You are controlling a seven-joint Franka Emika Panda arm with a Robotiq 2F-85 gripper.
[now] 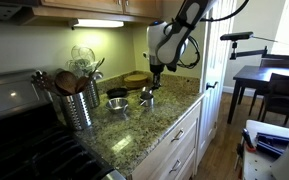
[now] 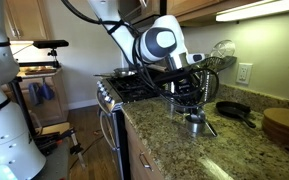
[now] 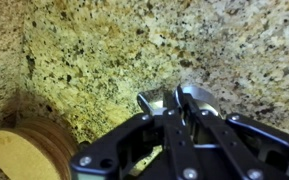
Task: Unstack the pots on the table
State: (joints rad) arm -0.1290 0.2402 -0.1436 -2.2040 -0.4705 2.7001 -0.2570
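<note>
The small shiny steel pots [image 1: 146,98] stand together on the speckled granite countertop [image 1: 134,135], and also show in an exterior view [image 2: 196,123]. My gripper [image 1: 154,82] holds one of them from above, as both exterior views show [image 2: 191,106]. In the wrist view the gripper [image 3: 174,102] has its fingers close together over the rim of one steel pot [image 3: 200,97]. The pot's short handle [image 3: 144,100] sticks out to the left. The lower pots are hidden beneath it.
A perforated steel utensil holder [image 1: 79,102] stands near the stove [image 1: 24,150]. A wider steel bowl [image 1: 117,105] and a dark pan [image 2: 234,110] sit beside the pots. Round wooden boards [image 2: 284,125] lie close by, also in the wrist view [image 3: 24,152].
</note>
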